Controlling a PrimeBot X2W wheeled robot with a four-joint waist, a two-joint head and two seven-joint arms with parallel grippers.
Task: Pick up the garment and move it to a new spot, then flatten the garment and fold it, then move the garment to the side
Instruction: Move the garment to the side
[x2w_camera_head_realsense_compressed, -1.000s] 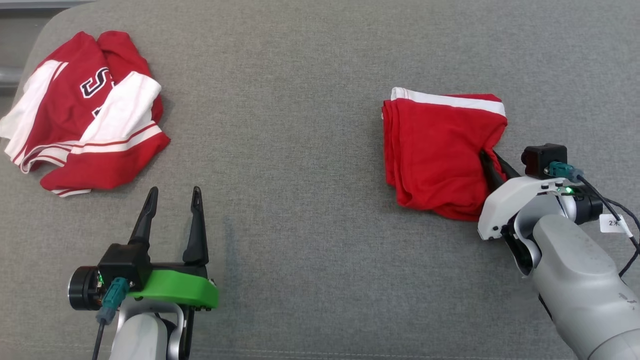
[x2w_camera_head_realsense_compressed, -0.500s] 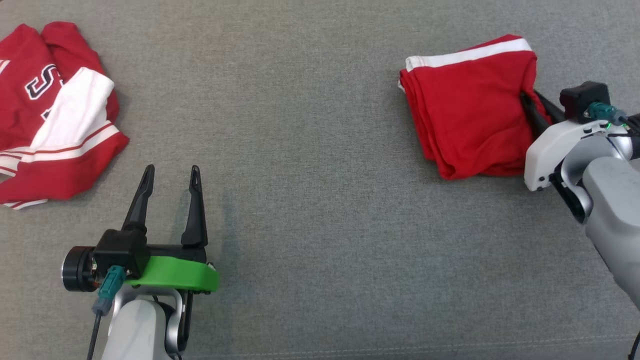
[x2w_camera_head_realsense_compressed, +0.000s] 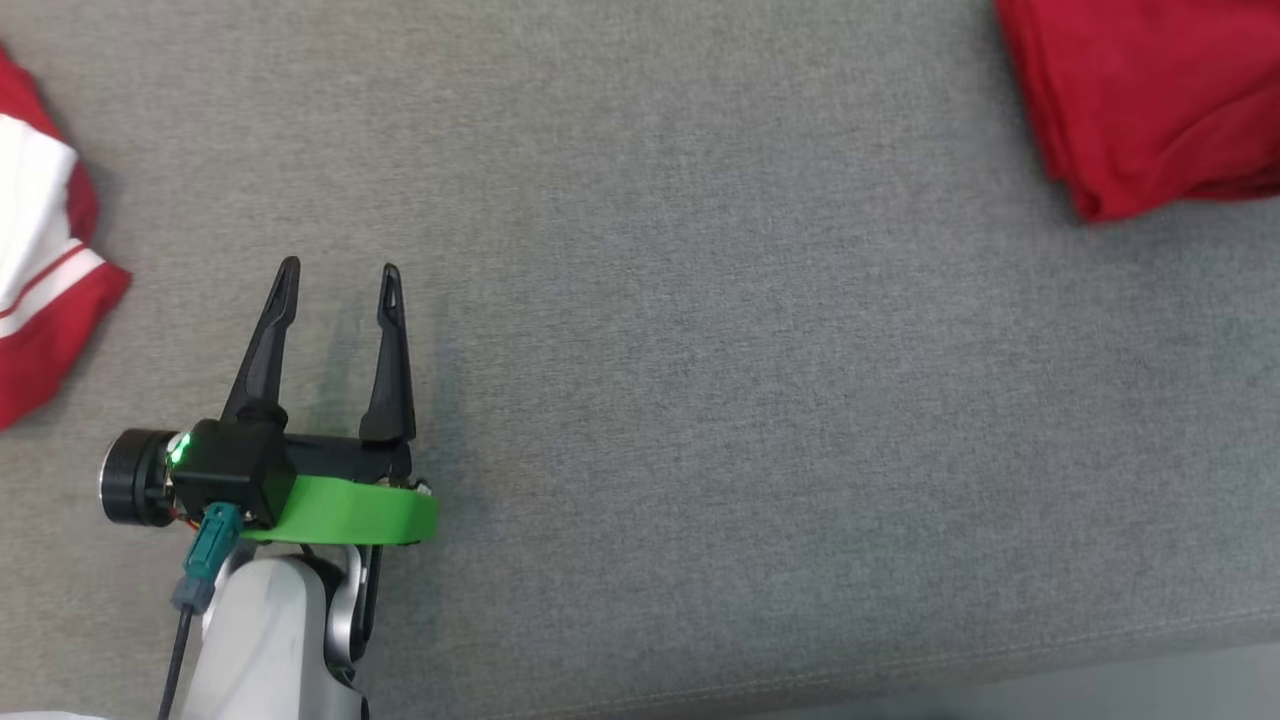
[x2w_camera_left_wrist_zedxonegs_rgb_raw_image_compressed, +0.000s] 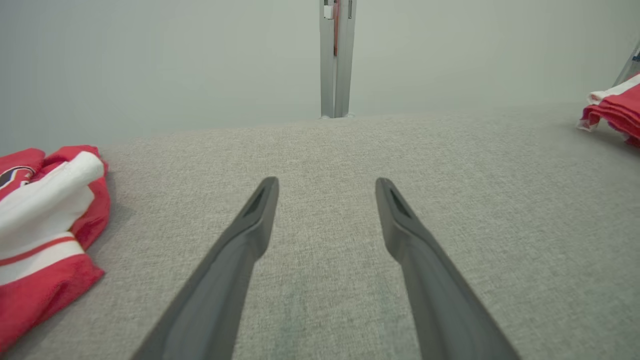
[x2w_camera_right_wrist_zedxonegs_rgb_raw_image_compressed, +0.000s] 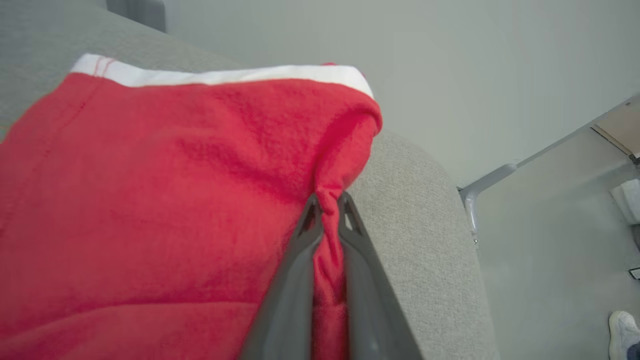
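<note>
As right claw (x2w_camera_right_wrist_zedxonegs_rgb_raw_image_compressed: 327, 201) pinches the garment (x2w_camera_right_wrist_zedxonegs_rgb_raw_image_compressed: 150, 190), a jersey (x2w_camera_left_wrist_zedxonegs_rgb_raw_image_compressed: 47, 240) lies apart.

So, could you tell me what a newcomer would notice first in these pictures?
The right hand pinches a fold of the folded red garment near the grey cushion's rounded edge. The left hand stands open over bare cushion, a crumpled red-and-white jersey to its left.

Grey woven upholstery (x2w_camera_head_realsense_compressed: 700, 300) across the head view, with a stitched seam (x2w_camera_head_realsense_compressed: 1000, 652) near the bottom edge. In the left wrist view, behind the upholstery, a plain pale wall (x2w_camera_left_wrist_zedxonegs_rgb_raw_image_compressed: 150, 60) and a metal post (x2w_camera_left_wrist_zedxonegs_rgb_raw_image_compressed: 336, 60) at top centre. In the right wrist view, pale floor (x2w_camera_right_wrist_zedxonegs_rgb_raw_image_compressed: 550, 260) at the right, a grey metal bar (x2w_camera_right_wrist_zedxonegs_rgb_raw_image_compressed: 487, 177) at centre right, a white shoe (x2w_camera_right_wrist_zedxonegs_rgb_raw_image_compressed: 620, 325) in the lower right corner. Soft, even light.
</note>
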